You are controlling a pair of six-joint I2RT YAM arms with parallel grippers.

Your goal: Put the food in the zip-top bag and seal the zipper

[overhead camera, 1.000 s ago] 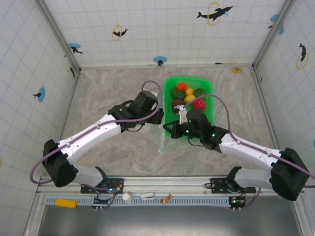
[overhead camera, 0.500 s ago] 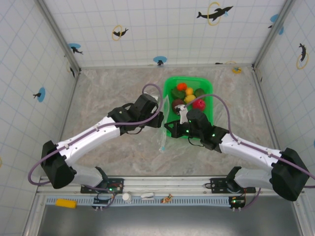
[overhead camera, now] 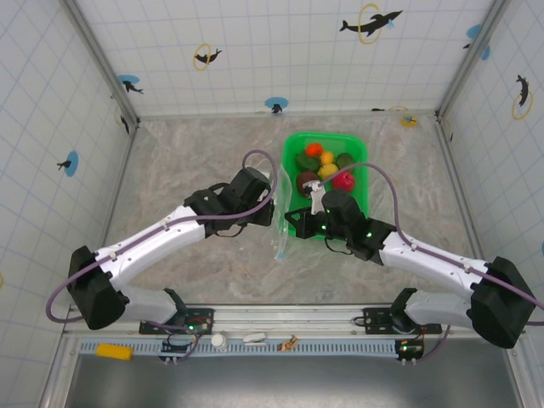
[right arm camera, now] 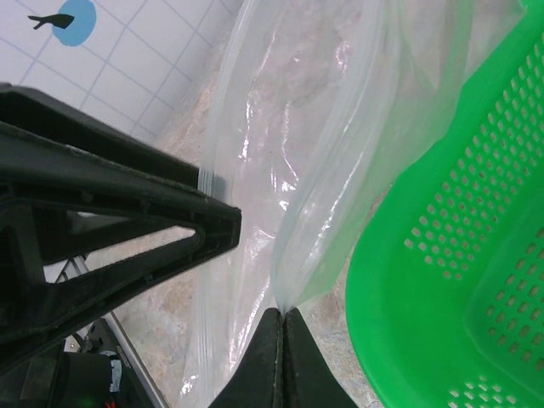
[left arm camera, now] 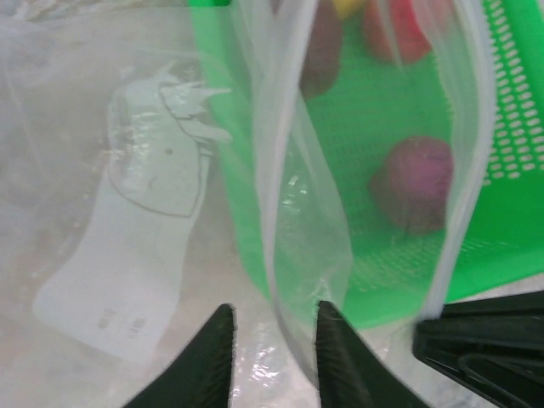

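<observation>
The clear zip-top bag (overhead camera: 280, 231) hangs between my two grippers, just left of the green basket (overhead camera: 360, 197). Its mouth is spread, and the pale zipper (left arm camera: 282, 110) runs up the near lip. My right gripper (right arm camera: 283, 313) is shut on a fold of the bag's edge. My left gripper (left arm camera: 272, 336) has its jaws part-way apart, with bag film between the fingers (left arm camera: 333, 348). The food lies in the basket: an orange piece (overhead camera: 314, 150), a yellow one (overhead camera: 327, 159), a red one (overhead camera: 343, 180). A magenta piece (left arm camera: 416, 191) shows through the bag.
The basket's near wall (right arm camera: 442, 280) stands right against the bag and my right fingers. My left gripper's black frame (right arm camera: 127, 221) sits close on the bag's other side. Marbled table (overhead camera: 195, 161) spreads to the left, ringed by tiled walls.
The left gripper's jaws have narrowed around the bag film, and that arm has slid slightly nearer. The right gripper has held still, pinching the bag.
</observation>
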